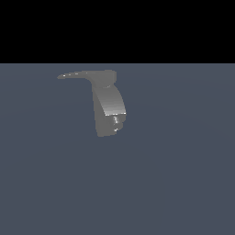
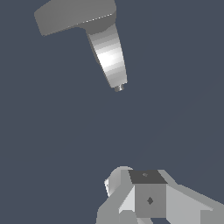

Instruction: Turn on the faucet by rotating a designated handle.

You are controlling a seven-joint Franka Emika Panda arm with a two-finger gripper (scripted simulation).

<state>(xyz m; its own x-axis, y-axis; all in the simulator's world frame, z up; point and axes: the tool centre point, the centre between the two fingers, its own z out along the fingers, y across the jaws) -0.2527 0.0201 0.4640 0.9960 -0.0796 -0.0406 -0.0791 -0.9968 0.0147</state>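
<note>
Glossy white robot hand (image 2: pixel 131 192) sits nearest the wrist camera, its grip state impossible to tell. Well apart stands the matte grey curved faucet (image 1: pixel 109 108); its thin flat handle (image 1: pixel 80 75) points toward nine o'clock in the exterior view.

The gripper (image 2: pixel 148 197) is absent from the exterior view and cut off by the wrist view's edge, so its jaw state cannot be told, while the faucet (image 2: pixel 109 54) shows much of its handle (image 2: pixel 72 15) there.
</note>
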